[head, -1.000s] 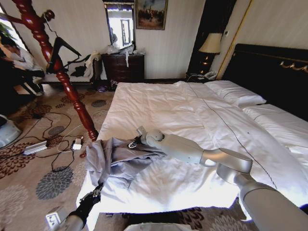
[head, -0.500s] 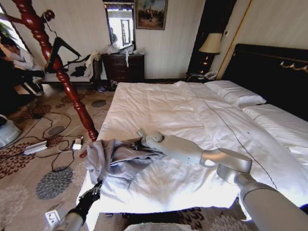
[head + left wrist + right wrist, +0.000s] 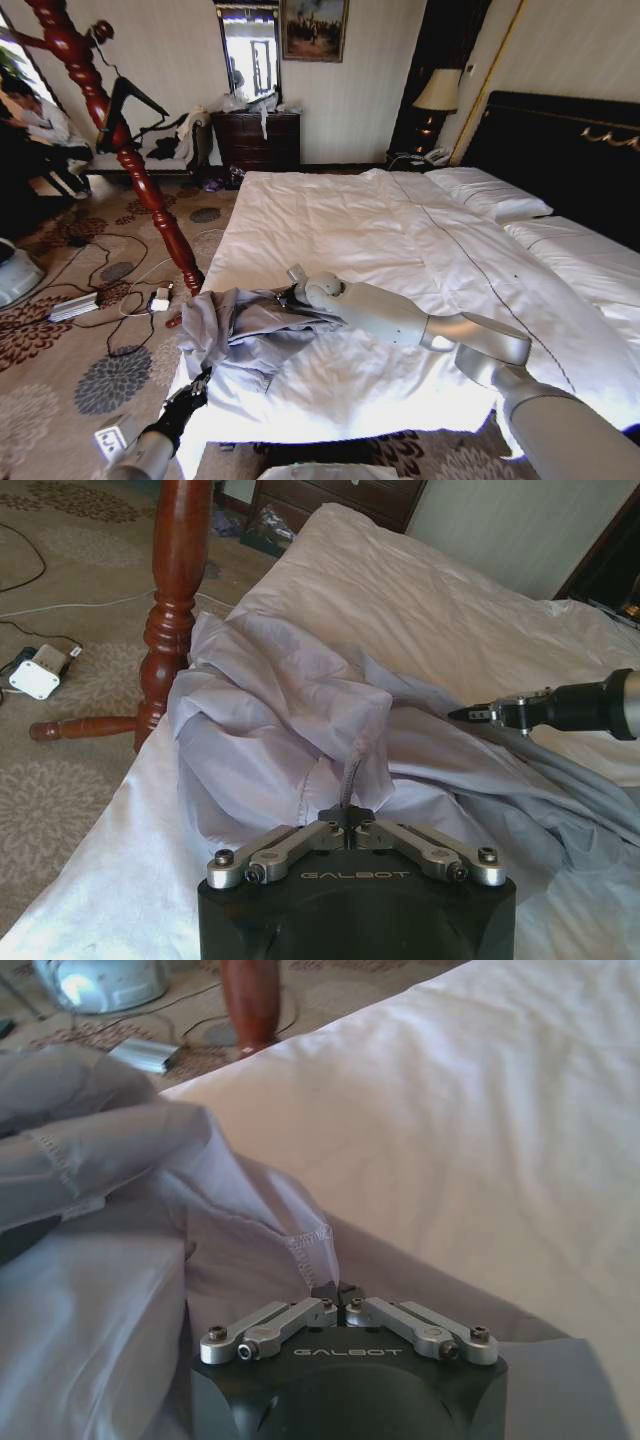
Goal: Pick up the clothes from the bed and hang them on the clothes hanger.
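The clothes (image 3: 245, 330), a light grey-blue garment, lie crumpled on the near left corner of the bed (image 3: 400, 230). My right gripper (image 3: 287, 295) reaches in from the right and is shut on a stitched fold of the clothes (image 3: 230, 1220). My left gripper (image 3: 192, 392) hovers low by the bed's near edge, shut on a thin grey strand that rises into the clothes (image 3: 290, 720). In the left wrist view the right gripper (image 3: 478, 713) rests on the cloth farther off. The clothes hanger (image 3: 128, 100), black and triangular, hangs on the wooden stand.
A tilted reddish-brown coat stand (image 3: 135, 170) rises just left of the bed; its foot (image 3: 175, 610) is close to the clothes. Cables and a white adapter (image 3: 160, 298) litter the carpet. A dresser (image 3: 255, 140) and dark clothes stand at the far wall.
My left gripper has moved slightly up and to the left, away from the bed. The right gripper has shut on the fold; the clothes barely shifted.
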### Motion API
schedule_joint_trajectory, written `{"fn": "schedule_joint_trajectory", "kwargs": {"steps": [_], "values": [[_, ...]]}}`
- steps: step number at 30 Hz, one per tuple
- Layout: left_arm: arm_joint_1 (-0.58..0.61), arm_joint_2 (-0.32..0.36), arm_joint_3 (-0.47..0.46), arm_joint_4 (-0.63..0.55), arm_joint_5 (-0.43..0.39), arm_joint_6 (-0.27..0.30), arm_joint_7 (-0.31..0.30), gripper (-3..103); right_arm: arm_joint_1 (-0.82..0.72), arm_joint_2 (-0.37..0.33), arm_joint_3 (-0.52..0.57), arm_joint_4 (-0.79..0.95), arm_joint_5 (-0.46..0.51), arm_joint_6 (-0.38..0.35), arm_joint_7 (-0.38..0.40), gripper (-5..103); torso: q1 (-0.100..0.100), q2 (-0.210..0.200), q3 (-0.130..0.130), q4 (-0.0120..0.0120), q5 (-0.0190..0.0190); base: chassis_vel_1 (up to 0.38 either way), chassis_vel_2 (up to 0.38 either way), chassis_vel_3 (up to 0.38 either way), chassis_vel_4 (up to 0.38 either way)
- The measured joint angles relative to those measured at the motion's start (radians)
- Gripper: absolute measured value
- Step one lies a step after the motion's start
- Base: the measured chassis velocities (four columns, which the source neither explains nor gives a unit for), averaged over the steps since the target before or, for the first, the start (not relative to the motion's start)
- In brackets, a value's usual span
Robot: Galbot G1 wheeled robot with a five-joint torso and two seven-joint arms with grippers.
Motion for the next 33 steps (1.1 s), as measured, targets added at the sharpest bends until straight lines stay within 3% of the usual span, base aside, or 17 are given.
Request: {"fn": "schedule_joint_trajectory", "kwargs": {"steps": [4,7,10,12,13,14,15,16,17,19,21,24,25,27,29,30,33], "values": [[-0.057,0.034,-0.003,0.0,-0.046,0.018,-0.043,0,-0.017,-0.061,0.054,0.034,-0.056,0.009,0.014,0,0.0,0.0,0.0,0.0005,0.0002,0.0,0.0,0.0,0.0],[-0.121,0.077,0.002,0.0,-0.096,0.03,-0.086,0,-0.027,-0.122,0.089,0.065,-0.101,0.022,0.018,0,0.0,0.0,0.0,-0.0008,0.0001,0.0,0.0,0.0,0.0],[-0.237,0.183,0.005,0.0,-0.203,0.047,-0.149,0,-0.048,-0.217,0.162,0.131,-0.176,0.053,0.036,0,0.0,0.0,0.0,-0.0006,0.0,0.0,0.0,0.0,0.0],[-0.265,0.219,0.002,0.0,-0.237,0.05,-0.163,0,-0.055,-0.239,0.184,0.155,-0.186,0.058,0.04,0,0.0,0.0,0.0,-0.0004,0.0001,0.0,0.0,0.0,0.0],[-0.31,0.269,-0.001,0.0,-0.289,0.055,-0.182,0,-0.063,-0.265,0.211,0.187,-0.192,0.062,0.045,0,0.0,0.0,0.0,0.0001,0.0002,0.0,0.0,0.0,0.0],[-0.387,0.35,-0.004,0.0,-0.367,0.06,-0.205,0,-0.071,-0.3,0.252,0.235,-0.193,0.064,0.055,0,0.0,0.0,0.0,-0.0013,-0.0007,0.0,0.0,0.0,0.0],[-0.387,0.35,-0.004,0.0,-0.367,0.06,-0.205,0,-0.071,-0.3,0.252,0.235,-0.193,0.064,0.055,0,0.0,0.0,0.0,-0.0013,-0.0007,0.0,0.0,0.0,0.0],[-0.422,0.408,-0.017,0.0,-0.396,0.061,-0.213,0,-0.065,-0.307,0.27,0.257,-0.193,0.064,0.057,0,0.0,0.0,0.0,-0.0023,-0.0002,0.0,0.0,0.0,0.0],[-0.436,0.447,-0.034,-0.001,-0.41,0.06,-0.221,0,-0.054,-0.302,0.278,0.266,-0.193,0.064,0.057,0,0.0,0.0,0.0,-0.0019,0.0006,0.0,0.0,0.0,0.0],[-0.504,0.532,-0.04,-0.001,-0.459,0.058,-0.246,0,-0.049,-0.309,0.303,0.296,-0.201,0.061,0.06,0,0.0,0.0,0.0,0.0017,0.0003,0.0,0.0,0.0,0.0],[-0.54,0.563,-0.031,-0.001,-0.479,0.058,-0.249,0,-0.056,-0.323,0.321,0.313,-0.214,0.06,0.062,0,0.0,0.0,0.0,0.0017,-0.0004,0.0,0.0,0.0,0.0],[-0.724,0.652,0.059,0.029,-0.562,0.058,-0.25,0,-0.12,-0.414,0.414,0.379,-0.269,0.049,0.065,0,0.0,0.0,0.0,-0.0009,0.0002,0.0,0.0,0.0,0.0],[-0.724,0.652,0.059,0.029,-0.562,0.058,-0.25,0,-0.12,-0.414,0.414,0.379,-0.269,0.049,0.065,0,0.0,0.0,0.0,-0.0009,0.0002,0.0,0.0,0.0,0.0],[-0.89,0.674,0.157,0.063,-0.614,0.061,-0.252,0,-0.166,-0.481,0.476,0.415,-0.285,0.039,0.067,0,0.0,0.0,0.0,-0.0015,0.0006,0.0,0.0,0.0,0.0],[-1.036,0.679,0.248,0.095,-0.647,0.065,-0.253,0,-0.207,-0.539,0.519,0.44,-0.311,0.036,0.067,0,0.0,0.0,0.0,-0.0013,0.0005,0.0,0.0,0.0,0.0],[-1.036,0.679,0.248,0.095,-0.647,0.065,-0.253,0,-0.207,-0.539,0.519,0.44,-0.311,0.036,0.067,0,0.0,0.0,0.0,-0.0013,0.0005,0.0,0.0,0.0,0.0],[-1.297,0.642,0.434,0.18,-0.673,0.073,-0.257,0,-0.281,-0.611,0.581,0.471,-0.4,0.047,0.056,0,0.0,0.0,0.0,-0.0009,0.0,0.0,0.0,0.0,0.0]]}}
